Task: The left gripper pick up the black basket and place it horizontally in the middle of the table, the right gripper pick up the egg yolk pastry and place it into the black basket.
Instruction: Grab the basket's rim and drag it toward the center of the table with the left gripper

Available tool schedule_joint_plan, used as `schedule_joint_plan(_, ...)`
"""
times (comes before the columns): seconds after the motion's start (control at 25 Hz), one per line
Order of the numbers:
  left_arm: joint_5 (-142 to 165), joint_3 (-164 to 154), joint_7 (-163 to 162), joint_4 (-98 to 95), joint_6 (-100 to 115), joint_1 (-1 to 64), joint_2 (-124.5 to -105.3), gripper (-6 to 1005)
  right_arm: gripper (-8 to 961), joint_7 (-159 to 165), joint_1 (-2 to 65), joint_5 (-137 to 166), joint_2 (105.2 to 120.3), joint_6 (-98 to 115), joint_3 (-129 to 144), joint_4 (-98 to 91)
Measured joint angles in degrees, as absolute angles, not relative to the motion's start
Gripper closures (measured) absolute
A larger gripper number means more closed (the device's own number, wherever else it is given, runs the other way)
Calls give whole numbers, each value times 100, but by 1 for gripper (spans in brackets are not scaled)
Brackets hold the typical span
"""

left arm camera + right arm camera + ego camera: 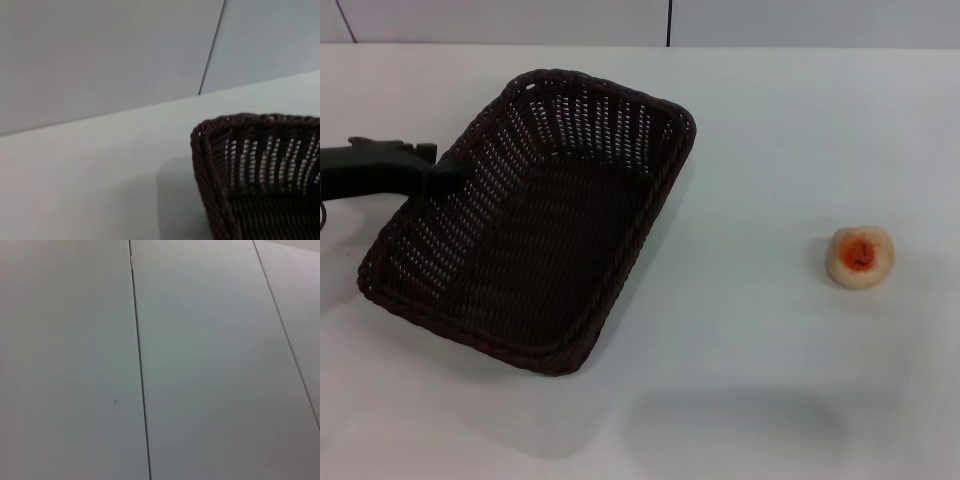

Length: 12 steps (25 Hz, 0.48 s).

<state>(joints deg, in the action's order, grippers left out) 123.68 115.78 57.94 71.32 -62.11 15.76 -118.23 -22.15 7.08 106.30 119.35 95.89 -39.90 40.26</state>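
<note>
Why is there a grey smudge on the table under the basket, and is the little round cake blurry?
Head view: the grey patch is a soft shadow on the table below the black basket; the egg yolk pastry looks a bit soft-edged. The left pincer sits at the basket's rim. Left wrist view: another faint shadow lies beside the basket corner. Right wrist view: only plain grey panels.

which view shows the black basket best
The head view: the whole black basket shows there, lying at an angle on the table, the left pincer at its rim. The left wrist view catches only one corner; the right wrist view shows none of it.
</note>
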Motion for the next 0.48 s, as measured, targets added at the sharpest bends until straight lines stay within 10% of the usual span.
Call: schedule_joint_plan(0.48,12606,11424,5675,7030,-6156,1634,-11830,452,454,-2215,720,10653,11935,9589,-3990,4026)
